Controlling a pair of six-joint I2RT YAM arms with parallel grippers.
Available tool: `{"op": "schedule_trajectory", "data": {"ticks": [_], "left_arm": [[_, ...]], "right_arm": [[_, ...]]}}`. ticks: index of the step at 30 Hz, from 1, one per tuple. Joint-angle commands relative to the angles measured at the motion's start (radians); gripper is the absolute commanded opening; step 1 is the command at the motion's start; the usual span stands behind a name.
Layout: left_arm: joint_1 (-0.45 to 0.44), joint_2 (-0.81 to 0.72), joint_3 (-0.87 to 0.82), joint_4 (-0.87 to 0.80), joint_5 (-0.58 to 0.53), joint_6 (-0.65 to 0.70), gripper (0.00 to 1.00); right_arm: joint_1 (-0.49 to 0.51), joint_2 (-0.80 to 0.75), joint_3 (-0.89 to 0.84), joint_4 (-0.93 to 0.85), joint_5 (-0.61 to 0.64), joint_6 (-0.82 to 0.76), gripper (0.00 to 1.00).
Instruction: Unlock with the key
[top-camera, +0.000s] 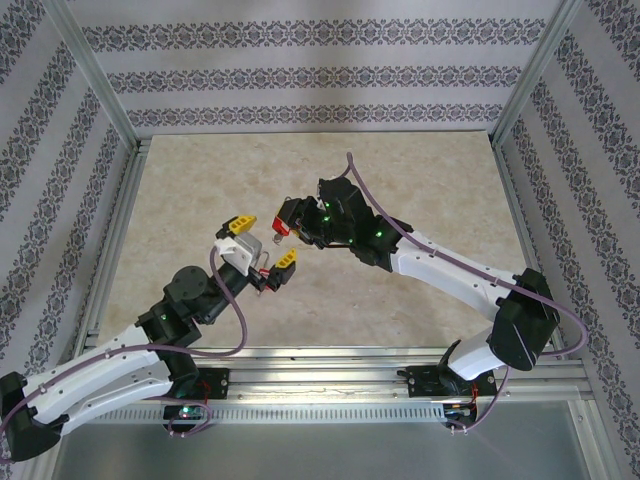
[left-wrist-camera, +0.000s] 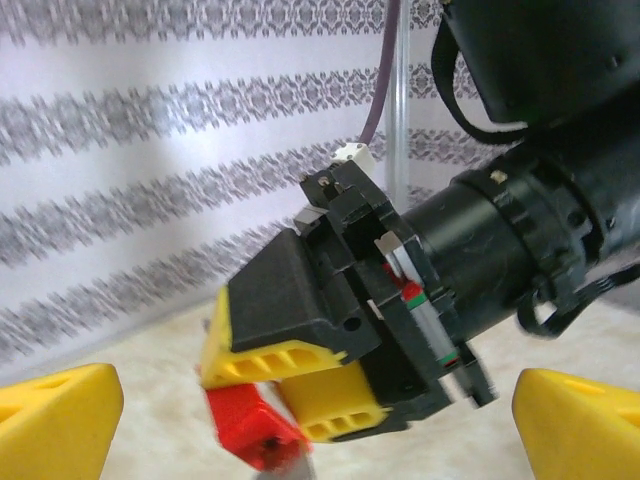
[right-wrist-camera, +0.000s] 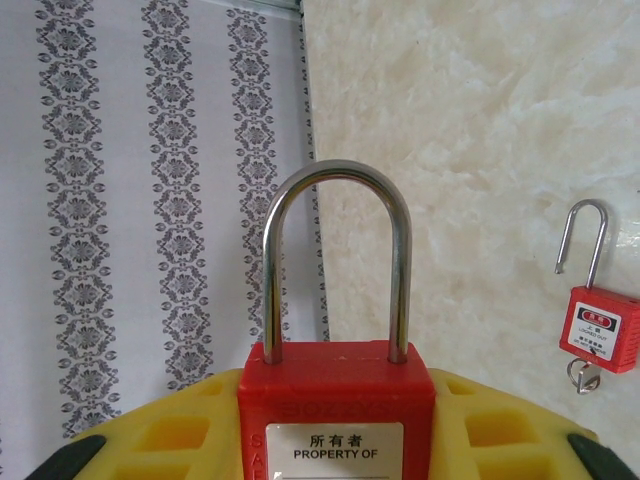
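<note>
Left gripper (top-camera: 264, 241) nearest, yellow jaws spread wide, right gripper (top-camera: 288, 224) just beyond it, clamped on red padlock (right-wrist-camera: 335, 415), shackle (right-wrist-camera: 335, 170) shut, second red padlock (right-wrist-camera: 600, 330) farther off, sprung open, lying on marbled table (right-wrist-camera: 480, 150), small metal key (right-wrist-camera: 583, 376) at its base.

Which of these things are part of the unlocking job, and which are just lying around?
In the job: red padlock, shackle shut, gripped by the right gripper; left gripper, open, facing it.
Lying about: second red padlock on the table, shackle already open, key in its base.
</note>
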Motion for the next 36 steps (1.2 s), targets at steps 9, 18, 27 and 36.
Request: {"op": "schedule_trajectory", "data": {"ticks": [9,18,27,36], "left_arm": [[0.166,0.043,-0.008,-0.131,0.244,-0.834,0.87],[0.172,0.144,-0.014,-0.024,0.263,-0.899,0.77],[0.187,0.147,0.009,-0.030,0.217,-0.860,0.69],[0.193,0.205,0.017,-0.017,0.226,-0.831,0.59]], "right_arm": [[0.003,-0.011,-0.005,0.005,0.003,-0.036,0.01],[0.009,-0.022,-0.013,0.007,0.017,-0.034,0.00],[0.021,-0.026,-0.023,0.013,0.025,-0.030,0.00],[0.038,-0.019,-0.014,0.019,0.028,-0.022,0.00]]}}
